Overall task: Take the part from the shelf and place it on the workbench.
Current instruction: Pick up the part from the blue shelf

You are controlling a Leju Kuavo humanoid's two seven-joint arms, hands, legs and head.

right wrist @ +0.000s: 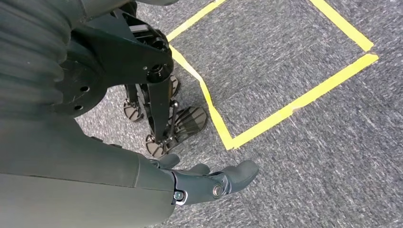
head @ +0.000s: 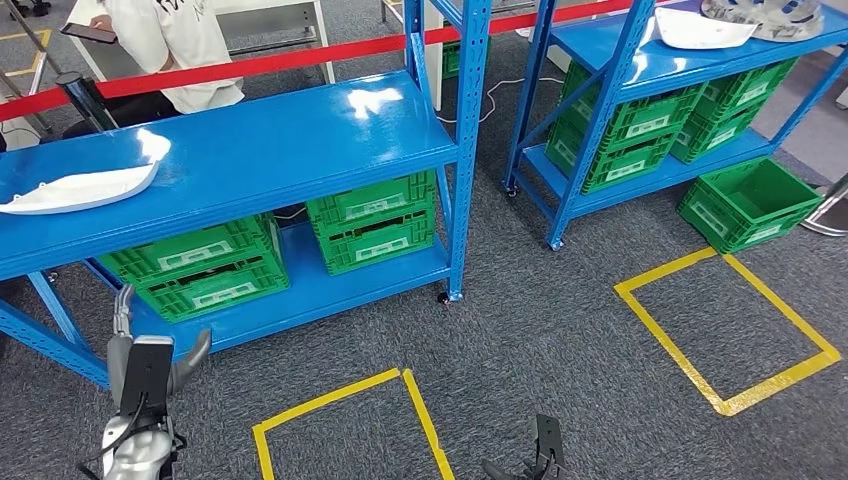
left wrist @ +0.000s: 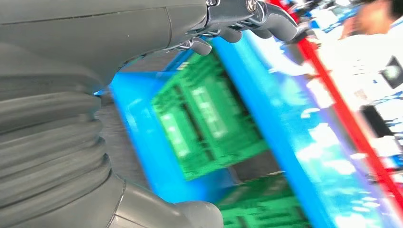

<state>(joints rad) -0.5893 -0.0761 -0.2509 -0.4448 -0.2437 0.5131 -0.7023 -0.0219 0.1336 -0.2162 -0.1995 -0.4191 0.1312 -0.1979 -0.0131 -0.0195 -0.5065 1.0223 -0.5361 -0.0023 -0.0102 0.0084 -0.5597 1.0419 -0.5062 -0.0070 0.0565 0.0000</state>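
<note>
A humanoid robot faces a blue shelf (head: pixel 300 140), its left hand (head: pixel 145 365) raised low in front of the unit, fingers (head: pixel 123 305) spread and gripping nothing. The white part (head: pixel 80 188) lies on the top deck, well above and apart. The right hand (right wrist: pixel 209 183) hangs over the carpet, fingers loosely curled, empty. A good reach likely lifts over the deck edge first.

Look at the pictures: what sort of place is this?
Probably a workshop or warehouse test area: blue metal shelves stacked with green crates, yellow tape squares on the carpet, and a red barrier tape.
</note>
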